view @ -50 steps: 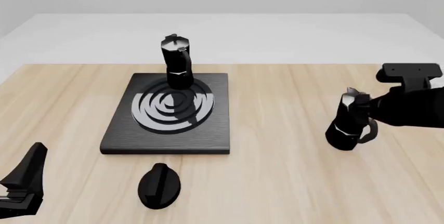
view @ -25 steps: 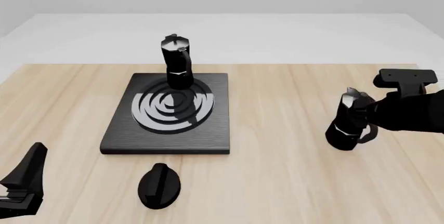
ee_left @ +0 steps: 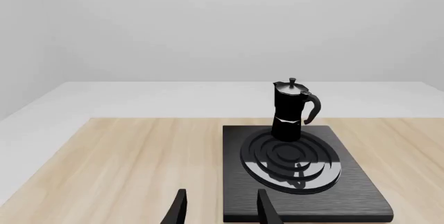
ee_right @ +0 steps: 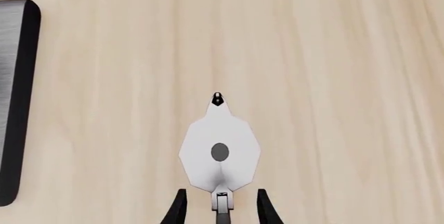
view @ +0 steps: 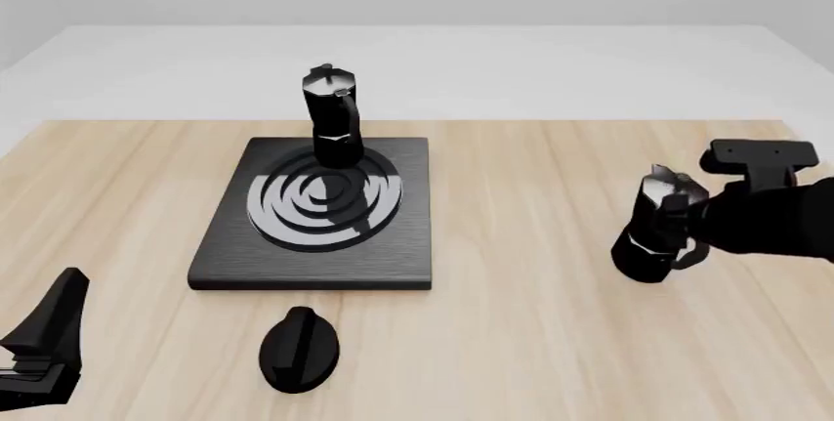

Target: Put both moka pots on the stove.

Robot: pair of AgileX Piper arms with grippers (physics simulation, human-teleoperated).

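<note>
One moka pot (view: 331, 113) stands upright on the back part of the stove (view: 391, 245), at the rim of the burner rings; the left wrist view also shows this pot (ee_left: 291, 110) and the stove (ee_left: 347, 182). The other moka pot (view: 654, 228) stands on the wooden table to the right of the stove. My right gripper (view: 697, 218) is at its handle side, level with its upper half. In the right wrist view the fingers (ee_right: 178, 207) stand open on either side of the handle, just behind the silver lid (ee_right: 220, 154). My left gripper (ee_left: 220, 211) is open and holds nothing, low at the front left (view: 50, 338).
A black oval knob (view: 300, 348) lies on the table just in front of the stove. The stove's edge (ee_right: 17, 99) shows at the side of the right wrist view. The wooden table ends at a pale surface beyond the stove.
My right arm has sunk a little and edged closer to the right-hand pot. Both pots and the left arm have stayed where they were.
</note>
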